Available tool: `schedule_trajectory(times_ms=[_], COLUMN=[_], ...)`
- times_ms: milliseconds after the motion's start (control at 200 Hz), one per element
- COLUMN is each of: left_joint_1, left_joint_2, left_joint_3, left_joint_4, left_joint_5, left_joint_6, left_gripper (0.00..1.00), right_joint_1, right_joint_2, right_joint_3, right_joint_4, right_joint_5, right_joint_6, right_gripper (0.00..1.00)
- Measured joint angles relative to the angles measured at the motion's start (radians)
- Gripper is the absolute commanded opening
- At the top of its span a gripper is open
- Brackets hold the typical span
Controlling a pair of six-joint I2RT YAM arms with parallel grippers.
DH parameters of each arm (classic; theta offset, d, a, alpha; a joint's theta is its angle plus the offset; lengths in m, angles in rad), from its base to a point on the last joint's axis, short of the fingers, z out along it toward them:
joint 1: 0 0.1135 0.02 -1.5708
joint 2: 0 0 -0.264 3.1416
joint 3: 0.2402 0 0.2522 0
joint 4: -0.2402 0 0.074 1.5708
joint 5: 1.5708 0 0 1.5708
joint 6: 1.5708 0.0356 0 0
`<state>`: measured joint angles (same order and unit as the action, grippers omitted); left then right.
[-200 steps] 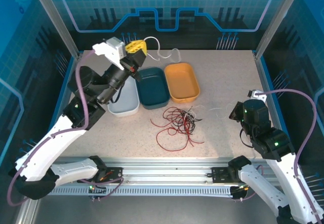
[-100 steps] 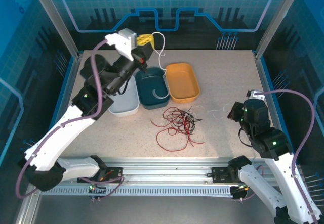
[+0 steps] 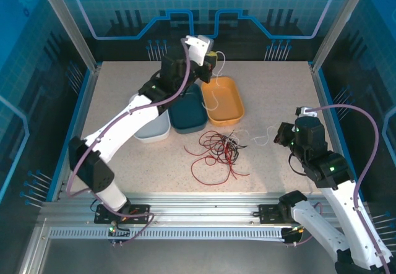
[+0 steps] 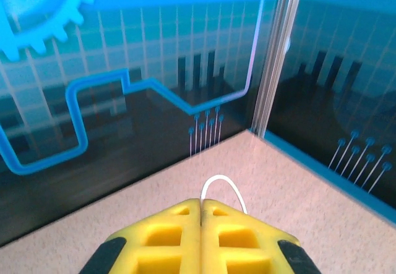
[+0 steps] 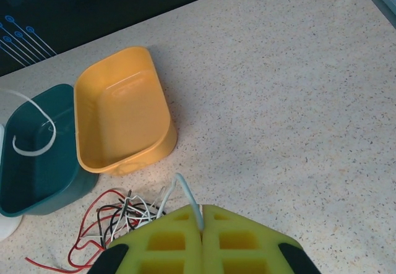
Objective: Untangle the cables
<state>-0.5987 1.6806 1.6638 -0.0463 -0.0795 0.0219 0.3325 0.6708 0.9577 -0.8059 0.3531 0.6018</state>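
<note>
Above the far half of the tabletop (image 3: 278,82), the left end effector (image 3: 211,57) hung over the trays with its yellow fingers (image 4: 167,227) pressed together on a white cable (image 4: 224,187), a small loop of which arched out past the fingertips in the left wrist view. From that pinch the strand hung down over the orange tray (image 3: 232,101), and the right wrist view showed its lower end curled in the air, in front of the teal tray. A pale tray (image 3: 154,132) sat just beside the teal one, on its left. Nearer the arms, the tangle of cables (image 3: 216,150) lay on the bare tabletop just in front of the trays: red, black and whitish strands looped over one another, with a long red strand trailing toward the near edge. The right end effector (image 3: 283,135) sat low at the right of the tangle, its fingers likewise pressed together, pinching another whitish cable (image 5: 187,195) that ran from the fingertips back into the heap.
</note>
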Motion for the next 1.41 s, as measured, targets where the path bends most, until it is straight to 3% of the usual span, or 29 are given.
schedule_trajectory(times_ms=[575,625,740,795,881,1011,1161,1406], left_joint_1=[0.033,0.035,0.039,0.040,0.040,0.040,0.040,0.040], left_joint_2=[0.370,0.399,0.466,0.491,0.515,0.518,0.517,0.400], left_joint_3=[0.200,0.217,0.267,0.287,0.303,0.306,0.311,0.233], left_joint_4=[-0.182,-0.198,-0.243,-0.264,-0.294,-0.324,-0.332,-0.364], left_joint_5=[0.029,0.029,0.036,0.043,0.054,0.071,0.085,0.112], left_joint_6=[-0.073,-0.076,-0.077,-0.080,-0.086,-0.094,-0.103,-0.099], left_gripper=[0.00,0.07,0.11,0.21,0.48,0.66,0.98,0.99], right_joint_1=[0.000,0.000,0.000,0.000,0.000,0.000,0.000,0.000], right_joint_2=[-0.001,-0.002,-0.004,-0.003,-0.004,-0.003,0.002,0.032], right_joint_3=[0.000,0.000,0.003,0.008,0.015,0.019,0.019,0.019], right_joint_4=[0.000,0.000,0.003,0.006,0.006,0.006,0.008,0.029], right_joint_5=[-0.033,-0.034,-0.048,-0.051,-0.058,-0.072,-0.084,-0.111], right_joint_6=[0.000,0.000,-0.001,-0.004,-0.008,-0.012,-0.015,-0.019], right_gripper=[0.00,0.00,0.00,0.00,0.00,0.00,0.00,0.00])
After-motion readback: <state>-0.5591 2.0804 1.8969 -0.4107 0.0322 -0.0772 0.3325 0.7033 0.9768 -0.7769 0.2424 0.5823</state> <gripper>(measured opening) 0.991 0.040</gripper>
